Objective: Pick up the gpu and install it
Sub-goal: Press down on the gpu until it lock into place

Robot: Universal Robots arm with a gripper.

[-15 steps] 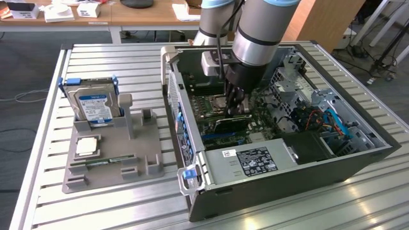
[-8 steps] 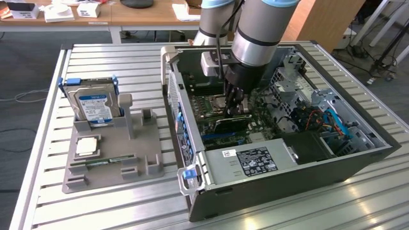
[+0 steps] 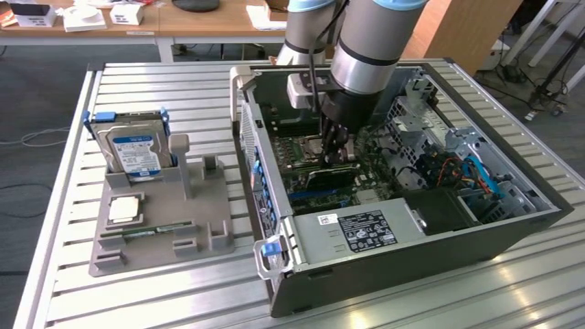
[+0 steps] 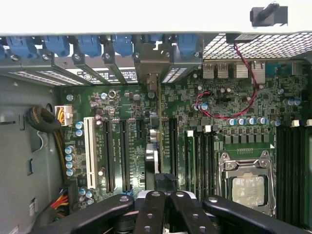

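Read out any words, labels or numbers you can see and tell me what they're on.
No text can be read for certain.
hard drive label: printing blurred, unreadable.
power supply black label and white sticker: too small to read.
motherboard white printing beside the slots: too small to read.

A slatted metal tabletop (image 3: 137,295) is standing on a grey floor (image 3: 37,75). Behind it, a wooden desk (image 3: 210,24) is carrying white boxes (image 3: 128,14). A wooden panel (image 3: 466,27) is rising at the exterior view's right, near a wheeled stand (image 3: 533,114). A cable (image 3: 32,137) is lying on the floor at the exterior view's left.
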